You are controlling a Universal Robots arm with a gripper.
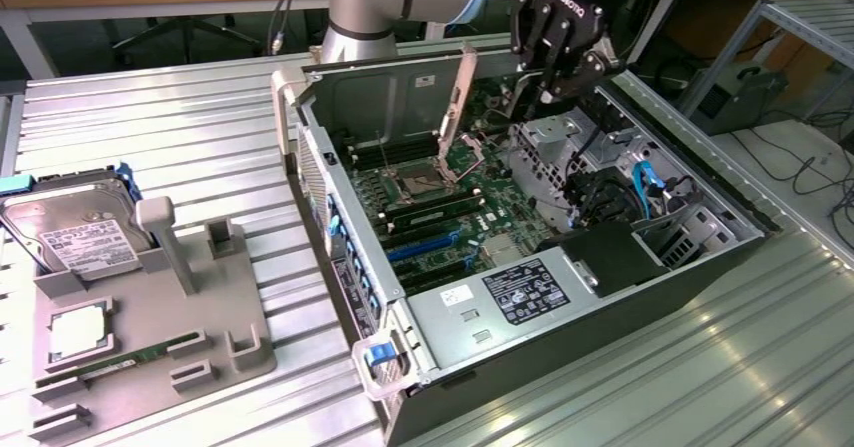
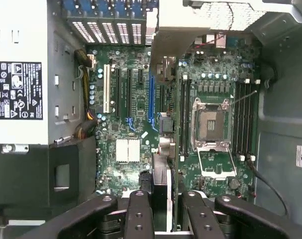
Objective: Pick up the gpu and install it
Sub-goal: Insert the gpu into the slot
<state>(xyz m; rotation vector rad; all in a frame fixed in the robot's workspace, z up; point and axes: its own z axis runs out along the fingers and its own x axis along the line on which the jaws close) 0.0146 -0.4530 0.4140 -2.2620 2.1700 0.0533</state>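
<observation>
computer case (image 1: 674, 297): open, side panel off | motherboard (image 2: 136, 99): exposed inside | gripper (image 1: 550, 79): above the case, clamped on the gpu (image 2: 161, 180) | gpu: on edge between the fingers, over the motherboard, silver bracket end away from the gripper

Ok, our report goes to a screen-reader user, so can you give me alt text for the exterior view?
A robot arm holds a gpu upright in its jaws over the motherboard of an open computer case on a metal table. On the exterior view's left, a grey tray holds a hard drive and a memory stick.
</observation>
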